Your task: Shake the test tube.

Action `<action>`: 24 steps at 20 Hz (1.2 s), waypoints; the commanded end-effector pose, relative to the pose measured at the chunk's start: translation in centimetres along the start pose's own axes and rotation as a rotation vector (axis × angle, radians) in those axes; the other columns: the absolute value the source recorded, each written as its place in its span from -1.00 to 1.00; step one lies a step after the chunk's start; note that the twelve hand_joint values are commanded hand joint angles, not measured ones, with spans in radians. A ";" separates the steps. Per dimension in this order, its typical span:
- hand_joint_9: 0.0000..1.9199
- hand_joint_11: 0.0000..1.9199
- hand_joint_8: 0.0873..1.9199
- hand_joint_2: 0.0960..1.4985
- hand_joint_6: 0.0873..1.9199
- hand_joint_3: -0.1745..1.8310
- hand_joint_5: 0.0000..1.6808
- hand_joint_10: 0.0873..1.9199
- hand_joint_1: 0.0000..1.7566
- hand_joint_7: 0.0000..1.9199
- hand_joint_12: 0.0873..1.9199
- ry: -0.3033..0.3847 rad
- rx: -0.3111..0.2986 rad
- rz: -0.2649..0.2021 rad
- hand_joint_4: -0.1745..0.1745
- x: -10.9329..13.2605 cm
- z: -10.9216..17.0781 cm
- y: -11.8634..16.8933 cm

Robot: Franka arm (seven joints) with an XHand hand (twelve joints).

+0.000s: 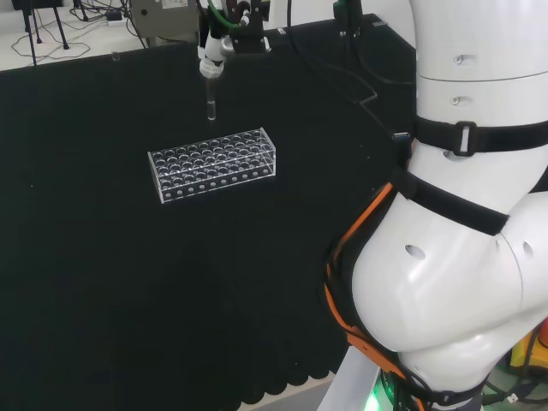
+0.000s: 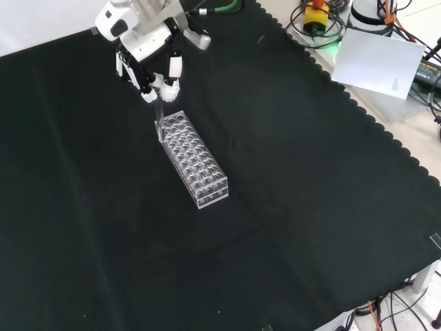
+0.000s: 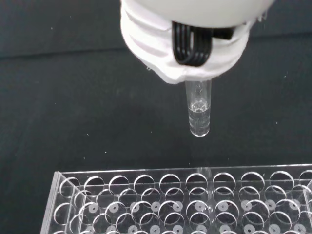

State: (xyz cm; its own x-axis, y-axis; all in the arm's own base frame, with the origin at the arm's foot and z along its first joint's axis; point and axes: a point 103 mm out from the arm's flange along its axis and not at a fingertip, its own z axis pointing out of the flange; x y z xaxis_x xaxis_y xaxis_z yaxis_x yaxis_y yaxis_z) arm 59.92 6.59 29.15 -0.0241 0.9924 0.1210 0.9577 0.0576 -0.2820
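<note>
My fingers [image 2: 169, 78] pinch the test tube [image 3: 200, 114], which hangs upright at their six o'clock, above the clear rack [image 1: 214, 164].

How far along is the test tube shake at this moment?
Done: the test tube is out of the clear rack, pinched in the hand and hanging upright above the rack's middle. In hand: holding it clear of the holes. Left: the shaking cannot be judged from one moment; the tube is not back in the rack.

Clear test tube [image 3: 199, 117], black cloth [image 1: 103, 282]
</note>
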 end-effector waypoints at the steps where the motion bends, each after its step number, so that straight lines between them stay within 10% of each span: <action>1: 0.49 0.00 -0.62 0.02 -0.90 -0.58 0.71 -0.79 0.62 0.80 0.16 0.000 -0.009 -0.010 -1.00 -0.4 -1.1 -1.0; 24: 0.49 0.01 -0.63 0.03 -0.89 -0.60 0.71 -0.80 0.63 0.81 0.16 0.027 -0.026 -0.111 -1.00 4.9 -2.3 -3.0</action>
State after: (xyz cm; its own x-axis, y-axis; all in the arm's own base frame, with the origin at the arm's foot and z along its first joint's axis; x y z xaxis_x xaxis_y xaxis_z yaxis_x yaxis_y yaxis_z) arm 57.56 11.06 32.54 -0.1223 0.9762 0.1791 0.9555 0.1646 -0.2449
